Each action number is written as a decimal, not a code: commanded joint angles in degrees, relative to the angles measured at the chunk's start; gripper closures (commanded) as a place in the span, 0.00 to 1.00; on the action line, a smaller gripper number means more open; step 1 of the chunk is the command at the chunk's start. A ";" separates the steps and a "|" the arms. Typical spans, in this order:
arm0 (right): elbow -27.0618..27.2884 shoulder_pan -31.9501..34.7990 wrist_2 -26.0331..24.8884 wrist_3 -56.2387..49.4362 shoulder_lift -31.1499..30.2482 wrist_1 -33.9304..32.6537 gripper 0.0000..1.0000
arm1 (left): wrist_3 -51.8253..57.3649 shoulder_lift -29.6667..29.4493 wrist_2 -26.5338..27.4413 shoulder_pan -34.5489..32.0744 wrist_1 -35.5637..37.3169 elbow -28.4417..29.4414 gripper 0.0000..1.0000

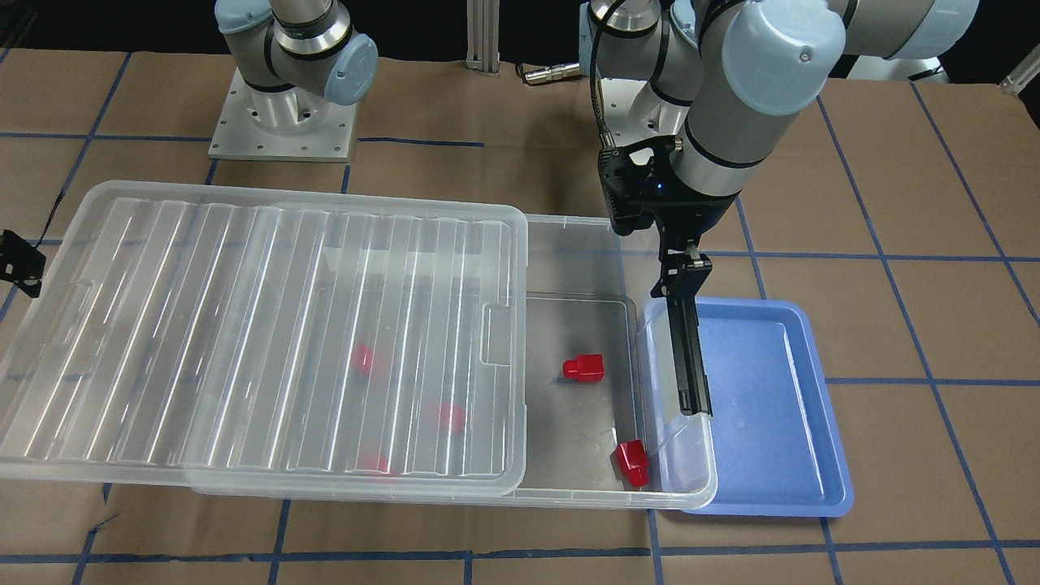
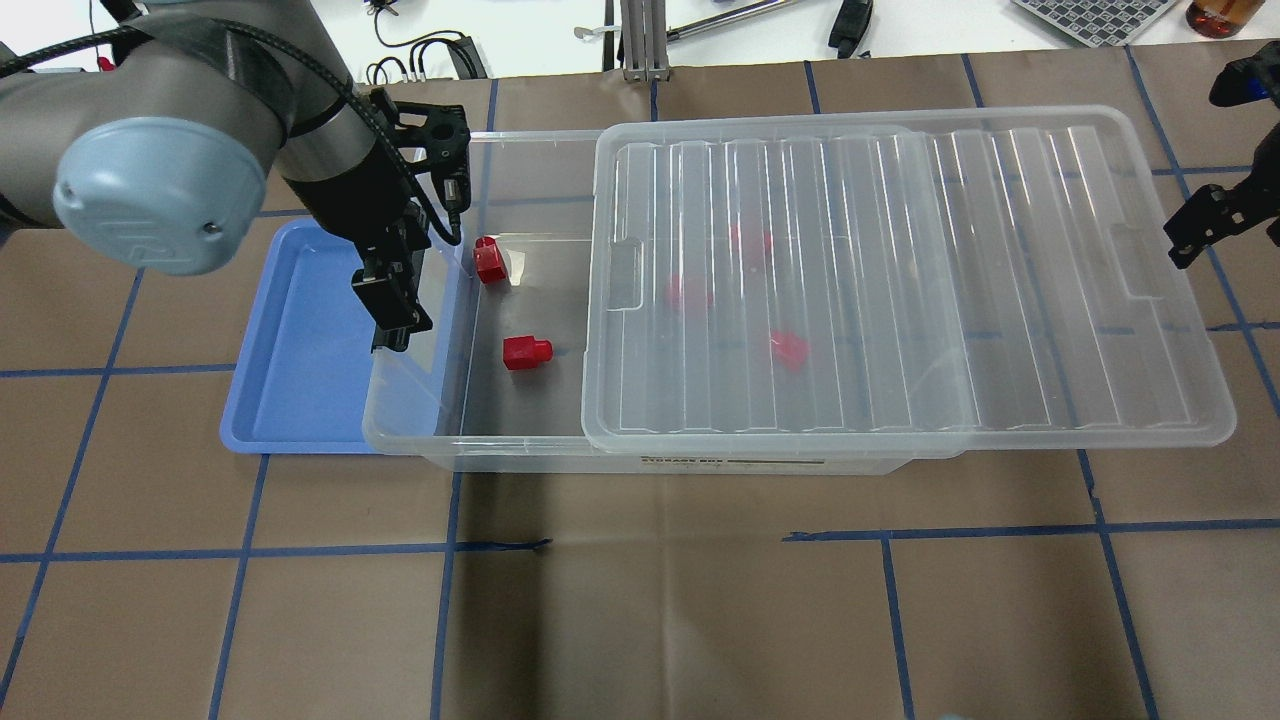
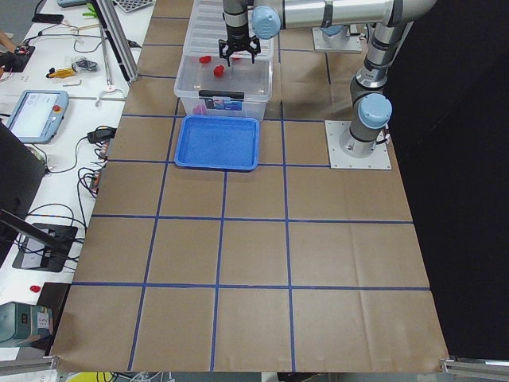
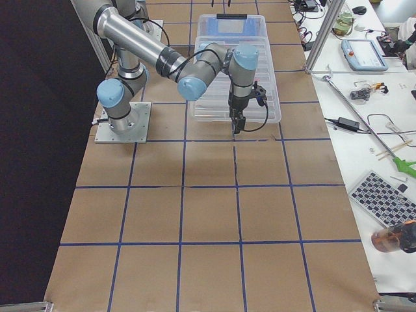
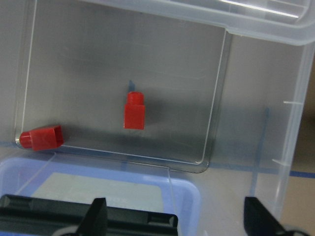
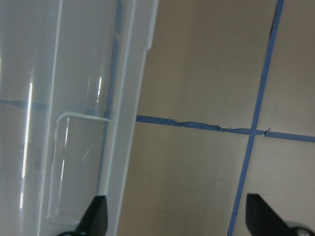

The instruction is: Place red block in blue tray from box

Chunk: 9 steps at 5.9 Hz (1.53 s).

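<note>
One red block lies on its side on the floor of the box, near the middle of the strip that the lid leaves uncovered. Its stub points towards the lid. A second red block sits in a corner of that same strip, close against the end wall. Three further blocks show only as blurred red patches through the ribbed lid. The lid is slid along the box, so it covers most of it and overhangs the far end. Every block you can see is inside the box.

The blue tray lies just beside the box's open end. Seen from above, the box's rim overlaps the tray's edge.

Your left gripper hangs fingers-down over that end wall, between the open strip and the tray. Its wrist camera shows you the two fingers spread wide with nothing between them, clear of both bare blocks.

Your right gripper is at the other end, just beside the lid's overhanging edge, over the brown paper-covered table. Its fingers are spread wide as well and grip nothing.
</note>
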 commanded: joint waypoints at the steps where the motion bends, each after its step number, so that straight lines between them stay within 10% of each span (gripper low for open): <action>1: -5.59 2.06 0.58 5.61 -0.66 6.07 0.00 | 1.22 -5.64 0.07 -1.38 7.17 -0.28 0.03; 9: -15.99 30.01 5.33 47.15 -2.86 21.23 0.00 | 0.43 -16.39 -2.21 -2.53 31.02 -12.41 0.06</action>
